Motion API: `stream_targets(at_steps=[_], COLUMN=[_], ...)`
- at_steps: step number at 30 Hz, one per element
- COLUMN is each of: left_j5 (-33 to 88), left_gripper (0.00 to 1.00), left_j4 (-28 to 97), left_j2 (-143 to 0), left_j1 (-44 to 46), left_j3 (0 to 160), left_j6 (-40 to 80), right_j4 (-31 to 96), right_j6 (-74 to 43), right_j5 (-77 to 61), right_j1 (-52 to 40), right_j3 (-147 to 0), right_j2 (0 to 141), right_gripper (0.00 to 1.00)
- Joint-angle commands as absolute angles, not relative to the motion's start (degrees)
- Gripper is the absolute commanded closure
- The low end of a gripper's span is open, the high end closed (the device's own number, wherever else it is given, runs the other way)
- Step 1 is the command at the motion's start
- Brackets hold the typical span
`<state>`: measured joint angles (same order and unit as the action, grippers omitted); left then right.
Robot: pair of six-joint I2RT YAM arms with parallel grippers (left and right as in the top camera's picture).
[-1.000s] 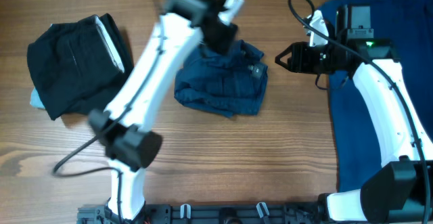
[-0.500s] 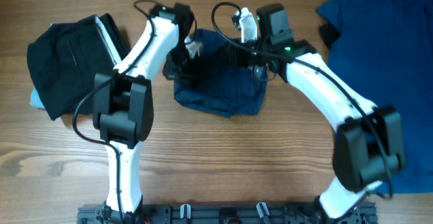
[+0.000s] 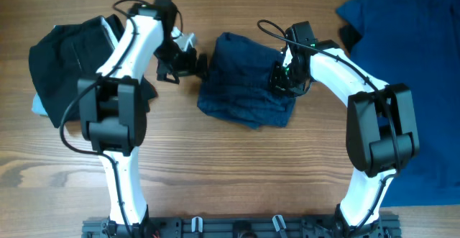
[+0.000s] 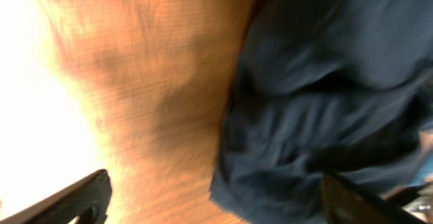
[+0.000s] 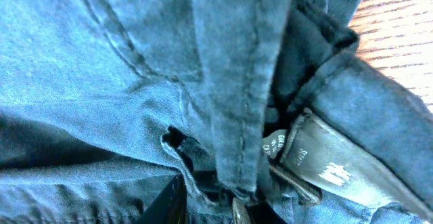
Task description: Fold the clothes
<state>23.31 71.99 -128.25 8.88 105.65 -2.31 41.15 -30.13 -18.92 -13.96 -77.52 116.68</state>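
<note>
A dark blue garment lies roughly folded in a rumpled heap at the table's middle. My left gripper hovers just off its left edge, open. In the blurred left wrist view its fingers stand wide apart with the garment's edge and bare wood between them. My right gripper sits on the garment's right side. In the right wrist view this gripper pinches a seamed fold of the blue cloth beside a white-printed label.
A folded black garment with a pale edge lies at the far left. A spread blue T-shirt covers the right side of the wooden table. Both arms reach in over the table's back half.
My left gripper has let go, opened wide and drawn back left off the garment. The garment has shifted right, and my right gripper has moved to its right side and narrowed on a fold.
</note>
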Motion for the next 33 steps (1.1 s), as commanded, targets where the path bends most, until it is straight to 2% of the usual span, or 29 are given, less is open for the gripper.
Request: stream_targets(at_steps=[1,8,11,13,14,17,18,19,23,29,33], left_j5=[39.55,46.28,46.39,48.53,49.36,49.47,49.47,49.50,52.80,57.19,54.19], left_gripper=[0.00,0.00,0.00,0.05,0.13,0.56,0.86,0.96,0.96,0.96,0.96], left_j4=[69.76,65.23,56.31,49.76,46.81,40.73,39.03,38.52,38.79,47.46,50.11], left_j2=[-126.45,-126.45,-126.45,-126.48,-126.48,-126.48,-126.45,-126.43,-123.37,-108.25,-101.84], left_j1=[7.97,10.04,10.20,10.79,11.40,13.93,15.46,16.10,13.98,-4.14,-16.97], left_j3=[103.59,93.21,88.49,85.82,84.93,83.77,83.79,83.81,84.12,89.12,89.12], left_j6=[-4.78,-3.01,3.60,6.11,6.61,6.70,6.68,6.66,6.39,0.34,-6.76], right_j4=[42.30,42.52,42.46,42.46,42.46,42.54,42.87,43.22,46.72,49.30,45.82], right_j6=[-28.45,-26.96,-26.94,-26.89,-26.89,-26.92,-26.89,-25.91,-23.20,-20.97,-22.33], right_j5=[-10.76,-10.98,-10.98,-11.22,-11.46,-11.66,-11.66,-11.84,-12.01,-12.03,-12.03], right_j1=[-13.28,-13.28,-13.28,-13.43,-13.43,-13.43,-13.43,-13.43,-12.36,-9.50,-9.50], right_j3=[-76.27,-76.27,-76.27,-76.27,-76.27,-76.27,-76.27,-76.27,-76.34,-76.93,-76.93], right_j2=[118.52,118.52,118.52,118.52,118.52,118.52,118.52,118.48,115.13,101.23,92.53], right_gripper=[0.75,0.74,0.74,0.74,0.74,0.73,0.73,0.74,0.76,0.73,0.69])
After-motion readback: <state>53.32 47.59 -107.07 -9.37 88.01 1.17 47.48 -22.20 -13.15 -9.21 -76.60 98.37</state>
